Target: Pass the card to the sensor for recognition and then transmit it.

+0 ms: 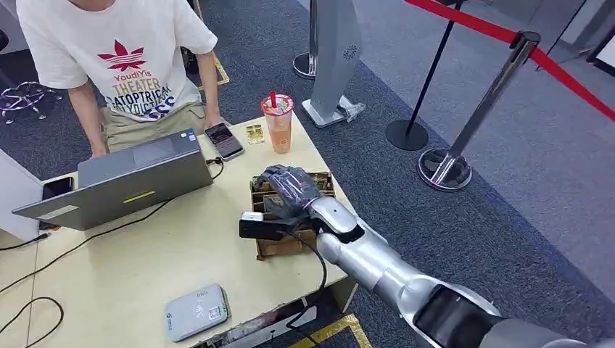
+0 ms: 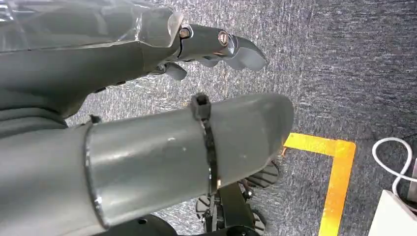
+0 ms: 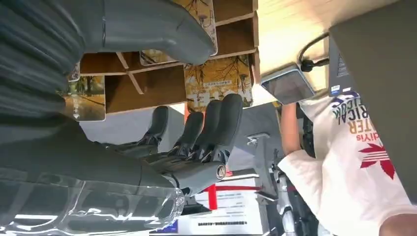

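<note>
- The right hand [image 1: 286, 190] hangs over the brown cardboard box [image 1: 270, 248] at the tabletop's [image 1: 145, 268] right edge. Its fingers [image 3: 216, 123] are close together and reach towards the compartments, with nothing between them and the thumb.
- The cards [image 3: 216, 81] stand upright in the box's divided cells, printed with yellow autumn trees. They look thin, stiff and glossy, so light to lift but slippery, with their upper edges free to grasp.
- My guess is the best hold is a pinch on an edge near a divider, thumb on one face and a finger on the other.
- The sensor [image 1: 196, 312], a flat grey rounded pad, rests near the front edge of the tabletop, well apart from the box.
- The left hand [image 2: 216, 46] hangs over grey carpet beside yellow floor tape; its fingers are loosely apart, holding nothing.
- A person stands behind a grey laptop [image 1: 134, 177], with a phone [image 1: 224, 141] and a pink-lidded drink cup [image 1: 278, 119] nearby.
</note>
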`<state>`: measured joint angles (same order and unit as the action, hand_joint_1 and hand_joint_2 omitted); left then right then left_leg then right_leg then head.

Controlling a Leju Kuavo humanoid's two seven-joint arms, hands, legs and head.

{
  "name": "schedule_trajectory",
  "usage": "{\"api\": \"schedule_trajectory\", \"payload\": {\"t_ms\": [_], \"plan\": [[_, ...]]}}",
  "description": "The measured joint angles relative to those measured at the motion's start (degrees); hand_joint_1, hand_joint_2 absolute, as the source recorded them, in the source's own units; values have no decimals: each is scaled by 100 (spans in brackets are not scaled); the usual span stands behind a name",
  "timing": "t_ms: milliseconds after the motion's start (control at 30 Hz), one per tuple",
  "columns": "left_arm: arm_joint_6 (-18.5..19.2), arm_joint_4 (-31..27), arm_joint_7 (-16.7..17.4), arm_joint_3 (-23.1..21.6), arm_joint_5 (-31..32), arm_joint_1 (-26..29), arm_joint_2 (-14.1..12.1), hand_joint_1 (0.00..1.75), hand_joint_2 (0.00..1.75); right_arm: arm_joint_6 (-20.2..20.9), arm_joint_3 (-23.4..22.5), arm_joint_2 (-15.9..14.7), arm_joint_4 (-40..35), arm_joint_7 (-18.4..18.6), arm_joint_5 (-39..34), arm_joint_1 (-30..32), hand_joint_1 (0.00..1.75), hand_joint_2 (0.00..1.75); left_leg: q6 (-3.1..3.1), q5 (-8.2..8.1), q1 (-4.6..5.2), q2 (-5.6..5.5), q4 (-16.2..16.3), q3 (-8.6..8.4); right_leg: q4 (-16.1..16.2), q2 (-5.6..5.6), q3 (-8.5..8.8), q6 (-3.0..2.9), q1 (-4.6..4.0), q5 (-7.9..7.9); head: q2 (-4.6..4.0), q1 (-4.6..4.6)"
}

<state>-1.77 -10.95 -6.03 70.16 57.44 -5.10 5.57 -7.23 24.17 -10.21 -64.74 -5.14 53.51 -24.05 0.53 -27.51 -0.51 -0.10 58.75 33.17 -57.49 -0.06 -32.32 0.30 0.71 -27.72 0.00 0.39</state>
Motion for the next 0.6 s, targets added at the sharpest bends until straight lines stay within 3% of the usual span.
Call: {"api": "schedule_trajectory", "payload": {"t_ms": [600], "plan": [[0, 0, -4, 2, 17, 0, -2, 0, 0, 61, 85, -168, -48, 50, 11, 18, 87, 175, 0, 0, 0, 1, 0, 0, 0, 1, -1, 0, 0, 0, 0, 0]]}}
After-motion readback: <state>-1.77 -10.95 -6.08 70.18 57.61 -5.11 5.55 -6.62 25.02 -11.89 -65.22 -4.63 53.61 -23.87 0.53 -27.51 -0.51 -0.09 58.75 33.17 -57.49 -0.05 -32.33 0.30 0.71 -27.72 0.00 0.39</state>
